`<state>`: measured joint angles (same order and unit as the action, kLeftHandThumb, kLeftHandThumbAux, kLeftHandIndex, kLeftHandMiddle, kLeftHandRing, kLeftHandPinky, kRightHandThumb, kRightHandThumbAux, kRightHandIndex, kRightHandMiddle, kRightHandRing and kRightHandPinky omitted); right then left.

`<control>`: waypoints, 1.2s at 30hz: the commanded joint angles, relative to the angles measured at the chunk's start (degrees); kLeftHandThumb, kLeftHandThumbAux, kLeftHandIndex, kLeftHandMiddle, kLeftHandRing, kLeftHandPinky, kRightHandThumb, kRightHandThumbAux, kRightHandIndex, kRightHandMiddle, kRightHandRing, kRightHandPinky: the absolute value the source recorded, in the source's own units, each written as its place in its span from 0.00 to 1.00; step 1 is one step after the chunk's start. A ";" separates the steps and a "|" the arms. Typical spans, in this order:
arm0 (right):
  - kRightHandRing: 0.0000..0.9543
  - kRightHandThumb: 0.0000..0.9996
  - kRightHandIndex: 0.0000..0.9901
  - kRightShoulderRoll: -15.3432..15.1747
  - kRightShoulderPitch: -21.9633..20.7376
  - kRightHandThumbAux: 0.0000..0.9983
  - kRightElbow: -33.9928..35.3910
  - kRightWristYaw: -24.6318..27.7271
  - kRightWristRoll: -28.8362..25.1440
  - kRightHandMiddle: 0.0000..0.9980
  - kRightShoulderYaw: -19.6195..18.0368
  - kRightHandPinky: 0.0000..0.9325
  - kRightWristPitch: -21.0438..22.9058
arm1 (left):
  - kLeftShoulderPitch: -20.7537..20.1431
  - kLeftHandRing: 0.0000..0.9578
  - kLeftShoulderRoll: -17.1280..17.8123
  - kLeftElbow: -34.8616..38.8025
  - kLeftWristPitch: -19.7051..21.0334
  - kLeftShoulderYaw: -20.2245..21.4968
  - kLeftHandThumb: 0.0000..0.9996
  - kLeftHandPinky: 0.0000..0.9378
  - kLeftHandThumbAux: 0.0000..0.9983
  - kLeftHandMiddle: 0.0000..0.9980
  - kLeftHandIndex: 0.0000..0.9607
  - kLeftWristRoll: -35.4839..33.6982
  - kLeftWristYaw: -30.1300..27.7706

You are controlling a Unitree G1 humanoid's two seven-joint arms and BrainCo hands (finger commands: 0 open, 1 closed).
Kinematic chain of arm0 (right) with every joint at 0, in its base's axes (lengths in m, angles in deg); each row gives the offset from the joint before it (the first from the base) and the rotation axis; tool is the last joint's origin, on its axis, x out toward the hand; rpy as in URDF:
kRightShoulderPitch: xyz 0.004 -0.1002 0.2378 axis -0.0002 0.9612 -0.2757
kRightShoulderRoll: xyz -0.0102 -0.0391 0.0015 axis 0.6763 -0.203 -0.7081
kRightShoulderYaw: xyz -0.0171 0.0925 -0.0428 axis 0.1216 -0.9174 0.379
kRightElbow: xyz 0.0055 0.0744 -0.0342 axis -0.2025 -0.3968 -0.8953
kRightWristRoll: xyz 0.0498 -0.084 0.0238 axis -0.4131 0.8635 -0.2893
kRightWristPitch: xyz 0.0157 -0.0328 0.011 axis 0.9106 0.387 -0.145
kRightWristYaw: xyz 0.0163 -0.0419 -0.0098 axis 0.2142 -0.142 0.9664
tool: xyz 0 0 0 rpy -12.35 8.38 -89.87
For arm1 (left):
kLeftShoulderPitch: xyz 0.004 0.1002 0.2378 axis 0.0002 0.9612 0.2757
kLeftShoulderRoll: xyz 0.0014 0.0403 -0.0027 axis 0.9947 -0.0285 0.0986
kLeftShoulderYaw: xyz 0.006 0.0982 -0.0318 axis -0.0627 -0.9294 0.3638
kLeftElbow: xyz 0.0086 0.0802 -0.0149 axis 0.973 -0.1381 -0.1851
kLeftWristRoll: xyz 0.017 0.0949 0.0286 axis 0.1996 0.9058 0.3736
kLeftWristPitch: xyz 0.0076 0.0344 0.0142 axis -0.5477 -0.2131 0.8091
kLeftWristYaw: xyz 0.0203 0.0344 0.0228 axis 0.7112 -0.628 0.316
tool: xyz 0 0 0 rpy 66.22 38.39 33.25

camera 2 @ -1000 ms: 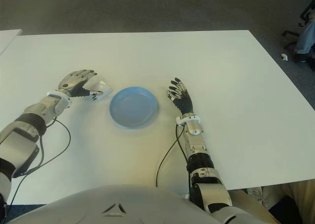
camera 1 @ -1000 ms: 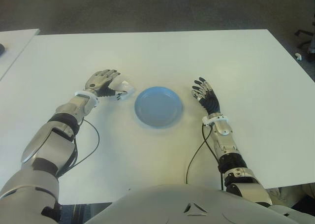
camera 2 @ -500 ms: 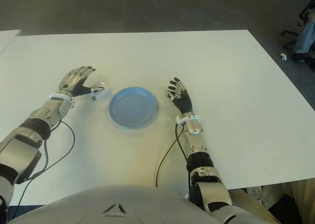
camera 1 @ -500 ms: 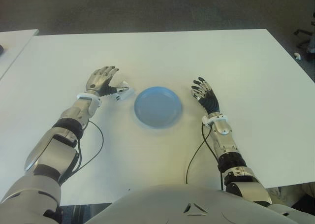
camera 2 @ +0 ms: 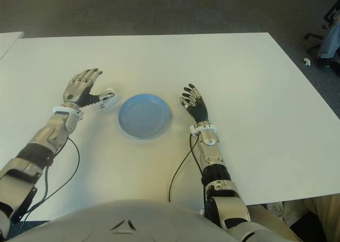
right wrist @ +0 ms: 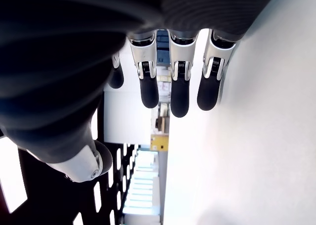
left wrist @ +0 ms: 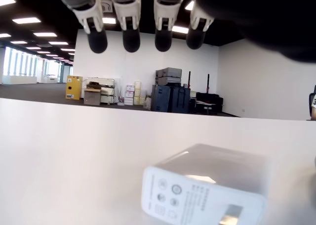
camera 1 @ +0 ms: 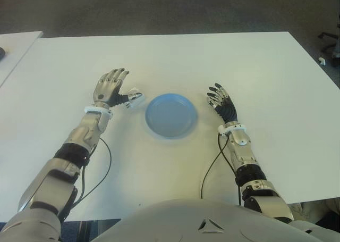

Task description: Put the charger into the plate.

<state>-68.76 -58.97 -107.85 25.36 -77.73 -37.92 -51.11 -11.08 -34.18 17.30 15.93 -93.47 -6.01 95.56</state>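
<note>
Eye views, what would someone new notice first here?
The blue plate sits empty at the middle of the white table, between two metal hands. The left hand is open just left of the plate, a small white charger by its thumb, outside the plate. The right hand shows open on the plate's right.

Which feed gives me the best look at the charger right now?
The left wrist view: the charger fills the near field, its printed label face legible, lying on the table below the left hand's open fingers. Both eye views show it only as a small white block between the left hand and the plate. The right wrist view misses it.
</note>
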 commanded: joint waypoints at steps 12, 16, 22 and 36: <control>0.22 0.02 0.03 0.36 1.91 0.71 -2.17 -0.74 0.40 0.18 0.47 0.24 2.74 | 8.23 0.02 -0.43 15.62 11.22 2.64 0.25 0.07 0.17 0.06 0.01 4.38 -6.04; 0.22 0.02 0.03 0.35 1.84 0.71 -2.18 -0.74 0.35 0.18 0.53 0.24 2.71 | 9.19 0.02 -0.92 16.74 12.75 2.92 0.26 0.07 0.17 0.07 0.01 4.98 -6.71; 0.22 0.03 0.03 0.27 1.84 0.71 -1.96 -0.36 0.28 0.17 0.74 0.25 2.64 | 9.69 0.03 -2.07 15.93 13.42 3.20 0.27 0.08 0.17 0.07 0.02 4.89 -5.89; 0.21 0.05 0.03 0.56 2.18 0.68 -0.95 0.53 -0.37 0.16 0.76 0.25 2.81 | 8.32 0.04 -3.57 10.47 12.67 3.07 0.31 0.08 0.18 0.08 0.05 4.84 -4.93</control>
<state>-68.67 -58.86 -107.56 25.38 -77.85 -37.46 -50.99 -2.36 -37.03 29.90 28.92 -90.16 -1.35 90.32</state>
